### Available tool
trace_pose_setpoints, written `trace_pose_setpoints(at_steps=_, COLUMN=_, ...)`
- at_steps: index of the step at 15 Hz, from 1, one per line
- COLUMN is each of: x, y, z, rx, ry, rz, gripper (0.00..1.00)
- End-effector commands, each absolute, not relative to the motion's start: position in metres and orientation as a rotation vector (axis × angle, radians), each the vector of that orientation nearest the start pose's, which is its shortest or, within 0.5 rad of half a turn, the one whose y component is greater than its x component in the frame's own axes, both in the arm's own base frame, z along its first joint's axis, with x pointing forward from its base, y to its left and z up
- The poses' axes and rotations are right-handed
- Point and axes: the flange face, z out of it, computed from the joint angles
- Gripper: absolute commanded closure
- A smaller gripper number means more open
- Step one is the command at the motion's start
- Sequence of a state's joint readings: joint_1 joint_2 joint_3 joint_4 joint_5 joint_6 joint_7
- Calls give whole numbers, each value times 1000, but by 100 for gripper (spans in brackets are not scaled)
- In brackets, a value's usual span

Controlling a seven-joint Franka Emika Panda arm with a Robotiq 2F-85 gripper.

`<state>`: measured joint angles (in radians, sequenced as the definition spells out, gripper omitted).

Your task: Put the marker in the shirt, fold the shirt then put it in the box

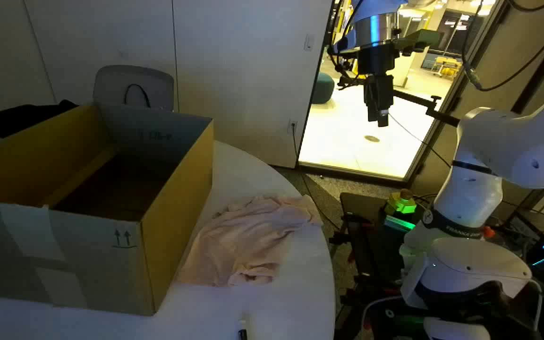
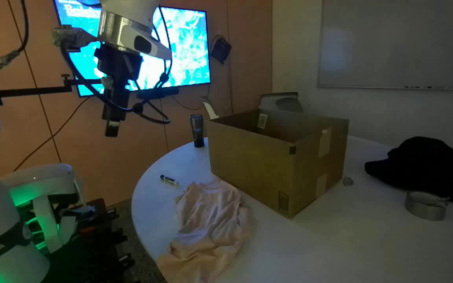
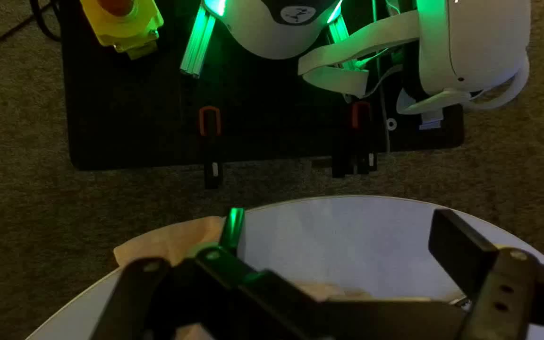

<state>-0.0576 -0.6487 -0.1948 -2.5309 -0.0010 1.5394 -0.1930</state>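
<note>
The pale pink shirt (image 1: 248, 241) lies crumpled and spread on the white table in both exterior views, one end reaching the table's edge. Close by, apart from the cloth, rests the marker (image 2: 168, 180), white with a black end. A large open-topped cardboard box (image 2: 250, 165) stands beside the shirt; its inner floor is partly visible in an exterior view. High above the table's edge, toward the robot's base, hangs my gripper (image 1: 378, 120), away from all three. In the wrist view the gripper (image 3: 338, 229) has its fingers wide apart with nothing between them. A corner of the shirt (image 3: 173, 238) shows past the left finger.
On the round table (image 2: 328, 251) are a dark bottle (image 2: 197, 131) behind the box, a tape roll (image 2: 426, 206) and a black cloth heap (image 2: 427, 169). A grey chair (image 1: 135, 85) stands behind the box. A white headset (image 3: 480, 47) sits by the robot's base.
</note>
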Motion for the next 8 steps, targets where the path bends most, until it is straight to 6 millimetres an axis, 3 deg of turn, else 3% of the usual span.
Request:
trace_pose_setpoints(at_steps=1, x=304, y=-82, z=463, rx=-2921, ry=0, rz=471, gripper=0)
trace_pose_setpoints(at_steps=8, x=311, y=-76, z=462, rx=-2945, ry=-24, rz=451, gripper=0)
